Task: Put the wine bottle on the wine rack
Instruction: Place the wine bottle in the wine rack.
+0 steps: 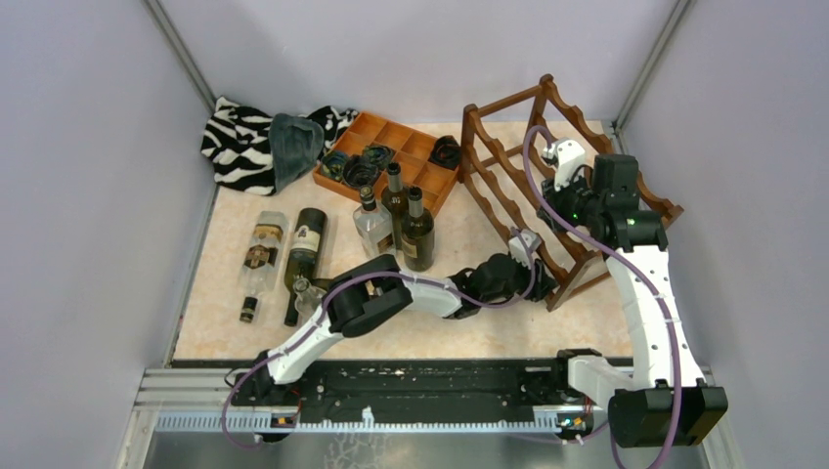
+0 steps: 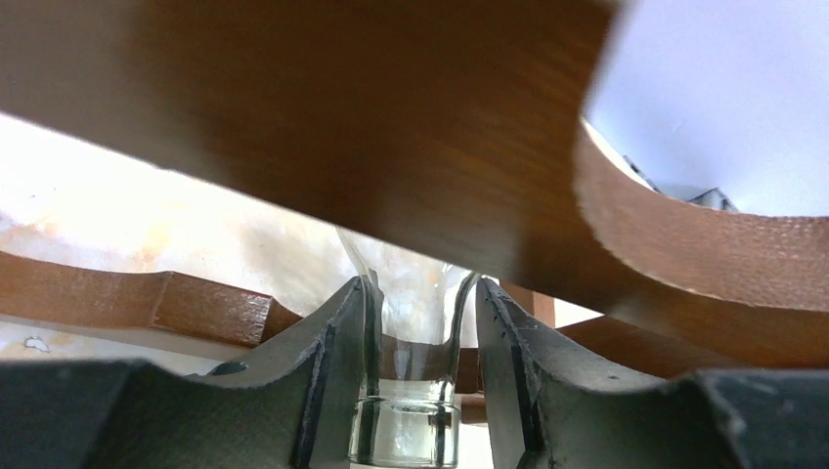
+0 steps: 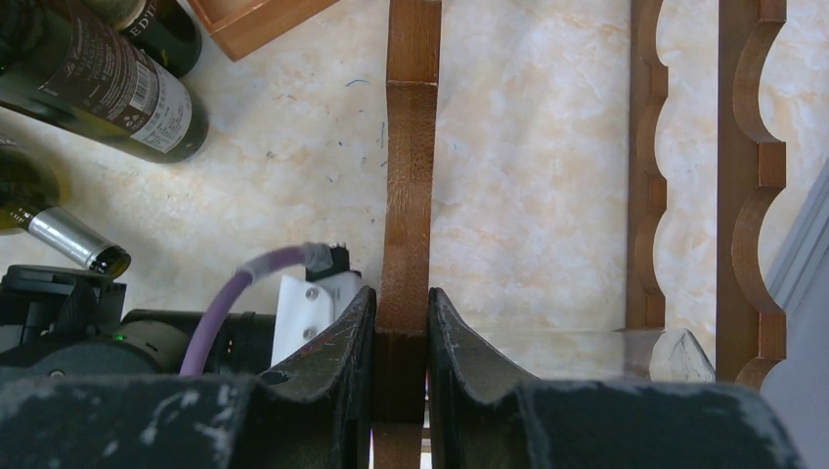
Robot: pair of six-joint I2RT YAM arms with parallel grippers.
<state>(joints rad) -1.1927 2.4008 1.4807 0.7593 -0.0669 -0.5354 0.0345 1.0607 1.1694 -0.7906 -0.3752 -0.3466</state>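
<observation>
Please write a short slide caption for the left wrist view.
The left gripper is part open around a clear bottle's neck, among the wavy brown rails of the wine rack.

Top camera overlooks all — wrist cameras hug the wine rack (image 3: 409,147).

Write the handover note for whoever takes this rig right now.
Left gripper: part open around the neck of the clear bottle, whose body is in among the rails of the wine rack.
Right gripper: shut on a rack rail, apparently bracing it.
Done: bottle partly inside the rack.
Left: seat it on the rails (cannot tell if it rests yet), open both grippers fully, withdraw.
</observation>
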